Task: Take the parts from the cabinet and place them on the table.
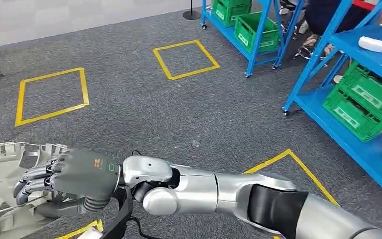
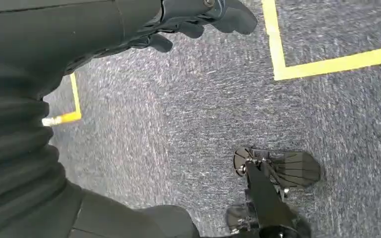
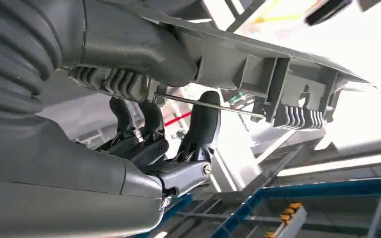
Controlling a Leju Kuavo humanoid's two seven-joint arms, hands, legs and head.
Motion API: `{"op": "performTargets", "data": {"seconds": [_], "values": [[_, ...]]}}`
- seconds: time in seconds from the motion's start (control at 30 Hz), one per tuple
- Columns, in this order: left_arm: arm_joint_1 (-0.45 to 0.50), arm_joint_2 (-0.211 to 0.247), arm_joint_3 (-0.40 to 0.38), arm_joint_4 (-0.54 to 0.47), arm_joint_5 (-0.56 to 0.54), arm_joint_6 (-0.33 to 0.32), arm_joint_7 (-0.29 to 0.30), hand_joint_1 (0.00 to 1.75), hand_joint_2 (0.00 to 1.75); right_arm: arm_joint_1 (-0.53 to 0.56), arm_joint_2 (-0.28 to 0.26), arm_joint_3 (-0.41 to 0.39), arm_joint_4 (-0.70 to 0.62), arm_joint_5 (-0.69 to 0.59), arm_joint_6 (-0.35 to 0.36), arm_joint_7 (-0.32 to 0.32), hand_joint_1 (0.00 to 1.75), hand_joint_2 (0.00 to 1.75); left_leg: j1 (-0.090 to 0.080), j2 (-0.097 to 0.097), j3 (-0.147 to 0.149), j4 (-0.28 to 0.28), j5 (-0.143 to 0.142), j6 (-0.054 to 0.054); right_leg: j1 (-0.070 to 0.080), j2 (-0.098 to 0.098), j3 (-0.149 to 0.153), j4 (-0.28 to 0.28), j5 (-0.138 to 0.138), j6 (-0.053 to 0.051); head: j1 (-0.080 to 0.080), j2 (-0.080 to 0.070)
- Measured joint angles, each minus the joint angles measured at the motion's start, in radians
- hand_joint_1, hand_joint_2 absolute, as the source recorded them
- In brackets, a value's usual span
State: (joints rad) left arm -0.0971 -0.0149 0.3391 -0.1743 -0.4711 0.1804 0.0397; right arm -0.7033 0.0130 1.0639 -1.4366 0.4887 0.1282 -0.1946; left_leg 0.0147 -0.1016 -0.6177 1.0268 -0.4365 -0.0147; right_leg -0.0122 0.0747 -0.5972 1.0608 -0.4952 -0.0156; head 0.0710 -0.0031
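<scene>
A large light-grey moulded plastic part (image 1: 2,172) with ribs and cut-outs sits at the lower left of the head view. My right arm reaches across to it, and my right hand (image 1: 74,178) grips its edge, fingers curled over the top and thumb beneath. The right wrist view shows the same part (image 3: 258,64) from below, with my dark fingers (image 3: 201,124) reaching out behind a thin bar of it. My left hand (image 2: 198,17) hangs over the grey carpet, loosely spread and holding nothing.
Blue metal racks (image 1: 328,129) with green crates (image 1: 363,99) stand on the right, and another rack (image 1: 251,30) is further back. A white part (image 1: 380,46) lies on a blue shelf. Yellow tape squares (image 1: 52,94) mark the carpet. A person sits behind the racks.
</scene>
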Motion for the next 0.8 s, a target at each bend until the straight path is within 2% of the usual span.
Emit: {"op": "performTargets", "data": {"seconds": [0.03, 0.07, 0.13, 0.17, 0.2, 0.23, 0.27, 0.3, 0.33, 0.37, 0.4, 0.43, 0.47, 0.5, 0.53, 0.57, 0.63, 0.67, 0.7, 0.73, 0.77, 0.8], "values": [[-0.003, 0.0, 0.0, 0.0, 0.0, 0.0, 0.0, 0.0, 1.75, 0.0, 0.0, 0.0, 0.0, 0.0, -0.001, -0.001, 1.75, 1.75, -0.004, -0.012, -0.006, 0.007, 0.0, -0.008, 0.001, -0.004, 0.0, -0.009, 0.0, 0.003, 0.0, 0.0], [-0.001, 0.0, 0.0, 0.0, 0.0, 0.0, 0.0, 0.0, 1.75, 0.0, 0.0, 0.0, 0.0, 0.001, -0.002, 0.0, 1.75, 1.75, -0.002, -0.02, -0.01, 0.002, 0.004, -0.016, 0.005, -0.016, 0.0, -0.008, 0.001, 0.0, 0.002, 0.0], [0.007, 0.0, 0.0, 0.0, 0.002, 0.0, 0.0, 0.0, 1.75, -0.003, 0.0, 0.0, -0.001, 0.001, -0.002, 0.0, 1.75, 1.75, 0.004, -0.039, -0.011, -0.009, 0.01, -0.032, 0.011, -0.031, 0.006, -0.009, 0.004, -0.011, 0.001, 0.0], [0.009, 0.002, 0.0, 0.001, 0.002, 0.0, 0.0, 0.0, 1.75, -0.006, 0.001, 0.0, -0.001, 0.001, -0.001, 0.0, 1.75, 1.75, 0.003, -0.044, -0.019, -0.009, 0.011, -0.037, 0.004, -0.044, 0.01, -0.02, 0.01, -0.02, 0.001, 0.0], [0.01, -0.001, 0.0, 0.002, 0.005, 0.0, 0.001, 0.0, 1.75, -0.009, 0.001, 0.0, 0.0, 0.0, 0.001, -0.001, 1.75, 1.75, 0.0, 0.009, -0.021, 0.007, 0.001, -0.037, 0.004, -0.057, 0.014, -0.027, 0.014, -0.026, -0.001, 0.0], [0.009, -0.001, 0.0, 0.002, 0.006, 0.0, 0.001, 0.0, 1.75, -0.012, 0.001, 0.0, -0.001, -0.001, 0.002, -0.003, 1.75, 1.75, -0.004, 0.058, -0.042, 0.052, -0.028, -0.04, 0.006, -0.067, 0.016, -0.029, 0.014, -0.031, -0.007, 0.0], [0.007, -0.002, 0.0, 0.002, 0.006, 0.0, 0.001, 0.0, 1.75, -0.013, 0.001, 0.0, -0.001, -0.001, 0.001, -0.002, 1.75, 1.75, -0.003, 0.081, -0.079, 0.129, -0.068, -0.045, 0.009, -0.081, 0.016, -0.029, 0.013, -0.033, -0.006, 0.0], [0.005, -0.002, 0.0, 0.002, 0.006, 0.0, 0.001, 0.0, 1.75, -0.013, 0.0, 0.0, 0.0, -0.001, 0.002, -0.002, 1.75, 1.75, -0.002, 0.091, -0.12, 0.215, -0.105, -0.048, 0.011, -0.096, 0.015, -0.028, 0.011, -0.036, -0.006, 0.0], [0.005, -0.002, 0.0, 0.002, 0.006, 0.0, 0.001, 0.0, 1.75, -0.012, 0.0, 0.0, 0.0, -0.001, 0.003, -0.002, 1.75, 1.75, -0.001, 0.094, -0.15, 0.28, -0.123, -0.05, 0.013, -0.11, 0.015, -0.028, 0.01, -0.037, -0.007, 0.0], [0.006, -0.002, 0.0, 0.002, 0.006, 0.0, 0.001, 0.0, 1.75, -0.012, 0.0, 0.0, 0.0, -0.001, 0.003, -0.002, 1.75, 1.75, 0.0, 0.095, -0.157, 0.295, -0.117, -0.051, 0.014, -0.123, 0.016, -0.028, 0.008, -0.039, -0.007, 0.0], [0.007, -0.002, 0.0, 0.002, 0.006, 0.0, 0.002, 0.0, 1.75, -0.012, 0.0, 0.0, 0.0, -0.001, 0.003, -0.002, 1.75, 1.75, 0.0, 0.096, -0.141, 0.265, -0.092, -0.051, 0.014, -0.134, 0.017, -0.028, 0.007, -0.038, -0.007, 0.0], [0.008, -0.002, 0.0, 0.002, 0.006, 0.0, 0.002, 0.0, 1.75, -0.012, 0.0, 0.0, 0.0, -0.001, 0.003, -0.002, 1.75, 1.75, 0.001, 0.102, -0.101, 0.191, -0.052, -0.05, 0.014, -0.146, 0.018, -0.027, 0.004, -0.036, -0.007, 0.0], [0.008, -0.002, 0.0, 0.002, 0.006, 0.0, 0.002, 0.0, 1.75, -0.013, 0.0, 0.0, -0.001, -0.001, 0.003, -0.002, 1.75, 1.75, 0.001, 0.116, -0.047, 0.092, -0.01, -0.049, 0.014, -0.157, 0.022, -0.026, 0.001, -0.034, -0.007, 0.0], [0.007, -0.002, 0.0, 0.001, 0.006, 0.0, 0.002, 0.0, 1.75, -0.013, 0.0, 0.0, -0.001, -0.001, 0.003, -0.002, 1.75, 1.75, -0.001, 0.154, -0.006, 0.012, 0.006, -0.046, 0.015, -0.167, 0.027, -0.025, -0.003, -0.03, -0.007, 0.0], [0.004, -0.003, 0.0, 0.001, 0.006, 0.0, 0.002, 0.0, 1.75, -0.014, 0.0, 0.0, -0.001, -0.002, 0.003, -0.002, 1.75, 1.75, -0.013, 0.172, 0.007, 0.002, -0.005, -0.035, 0.026, -0.175, 0.025, -0.022, -0.007, -0.024, -0.009, 0.0], [0.002, -0.004, 0.0, 0.001, 0.006, 0.0, 0.002, 0.0, 1.75, -0.016, 0.0, 0.0, 0.0, -0.003, 0.004, -0.002, 1.75, 1.75, -0.012, 0.157, 0.001, 0.001, -0.001, -0.022, 0.025, -0.18, 0.026, -0.023, -0.008, -0.02, -0.005, 0.0], [0.004, -0.003, 0.0, 0.002, 0.006, 0.002, 0.004, 0.0, 1.75, -0.017, 0.0, 0.0, 0.0, -0.008, 0.005, -0.003, 1.75, 1.75, -0.015, 0.137, -0.005, 0.003, -0.001, -0.013, 0.023, -0.2, 0.031, -0.027, -0.008, -0.013, -0.003, 0.0], [0.004, -0.003, 0.0, 0.002, 0.006, 0.005, 0.006, 0.0, 1.75, -0.02, 0.001, 0.0, 0.0, -0.01, 0.006, -0.003, 1.75, 1.75, -0.009, 0.123, -0.002, -0.003, 0.003, -0.004, 0.024, -0.207, 0.034, -0.025, -0.014, -0.003, -0.003, 0.0], [0.005, -0.005, 0.001, 0.001, 0.006, 0.008, 0.009, 0.0, 1.75, -0.024, 0.002, 0.0, 0.0, -0.013, 0.008, -0.003, 1.75, 1.75, -0.006, 0.113, 0.0, -0.006, 0.006, 0.001, 0.016, -0.159, 0.028, -0.009, -0.024, 0.005, -0.002, 0.0], [0.003, -0.005, 0.001, 0.001, 0.006, 0.008, 0.011, 0.0, 1.75, -0.03, 0.002, 0.001, 0.0, -0.018, 0.009, -0.008, 1.75, 1.75, -0.004, 0.106, 0.0, -0.006, 0.006, 0.007, 0.014, -0.114, 0.01, 0.032, -0.05, 0.007, -0.001, 0.0], [-0.001, -0.003, 0.002, 0.0, 0.006, 0.01, 0.011, 0.0, 1.75, -0.032, 0.002, 0.001, 0.0, -0.019, 0.01, -0.01, 1.75, 1.75, -0.004, 0.096, -0.001, -0.006, 0.006, 0.011, 0.014, -0.092, -0.024, 0.104, -0.087, 0.007, 0.004, 0.0], [-0.004, -0.003, 0.005, 0.0, 0.006, 0.01, 0.013, 0.0, 1.75, -0.031, 0.0, 0.001, 0.002, -0.023, 0.011, -0.012, 1.75, 1.75, -0.004, 0.083, -0.002, -0.006, 0.006, 0.013, 0.013, -0.083, -0.067, 0.192, -0.123, 0.008, 0.007, 0.0]]}}
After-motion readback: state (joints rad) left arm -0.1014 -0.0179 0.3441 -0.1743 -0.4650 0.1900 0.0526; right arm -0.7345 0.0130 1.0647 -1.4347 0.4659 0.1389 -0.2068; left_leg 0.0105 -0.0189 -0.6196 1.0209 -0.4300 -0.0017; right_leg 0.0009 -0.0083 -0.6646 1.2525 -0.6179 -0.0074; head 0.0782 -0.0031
